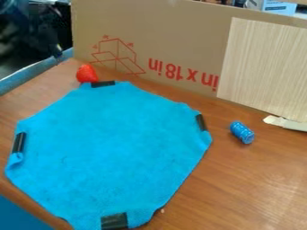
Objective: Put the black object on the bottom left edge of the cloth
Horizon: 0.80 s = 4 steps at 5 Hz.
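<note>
Position of the task's black object relative to the gripper's jaws could not be determined from where I stood, nor could I tell whether the jaws were open or closed. Four black pieces were noted on the cloth (114, 148), and which one was meant could not be told: upper piece (103, 84), right piece (201, 122), left piece (19, 142), lower piece (114, 221), each at the rim. The cloth's lower left edge ran close along the edge of the wooden table (240, 188), between the left and lower pieces. A wider stretch of tabletop extended right of the cloth, where a blue cylinder (242, 132) lay on its side, apart from the cloth. A red object (87, 73) sat just beside the upper piece. Behind, a cardboard panel (180, 36) bounded the far side, a wood-grain sheet (264, 67) on its right part.
</note>
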Tool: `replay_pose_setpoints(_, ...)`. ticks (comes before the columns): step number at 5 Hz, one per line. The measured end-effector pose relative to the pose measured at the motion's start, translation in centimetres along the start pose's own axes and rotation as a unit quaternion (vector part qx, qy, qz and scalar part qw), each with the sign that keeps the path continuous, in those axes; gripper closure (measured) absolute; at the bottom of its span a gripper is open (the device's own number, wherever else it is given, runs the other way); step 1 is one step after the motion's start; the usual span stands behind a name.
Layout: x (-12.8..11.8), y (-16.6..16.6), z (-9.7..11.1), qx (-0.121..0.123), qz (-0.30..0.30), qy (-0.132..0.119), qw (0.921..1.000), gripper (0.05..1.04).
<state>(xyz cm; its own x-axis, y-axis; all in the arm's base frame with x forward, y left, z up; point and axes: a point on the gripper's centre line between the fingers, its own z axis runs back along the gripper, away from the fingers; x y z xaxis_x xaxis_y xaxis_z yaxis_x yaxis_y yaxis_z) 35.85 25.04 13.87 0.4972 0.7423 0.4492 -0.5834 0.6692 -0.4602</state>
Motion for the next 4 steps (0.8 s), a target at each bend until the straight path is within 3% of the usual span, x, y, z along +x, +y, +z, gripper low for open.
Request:
replay_pose_setpoints(2,-5.3,1.3,3.3,-0.023,-0.045,0.031,0.9983,0.775)
replay_pose_setpoints(4,-9.0,3.4,4.1,-0.022,-0.077,0.05,0.9955,0.775)
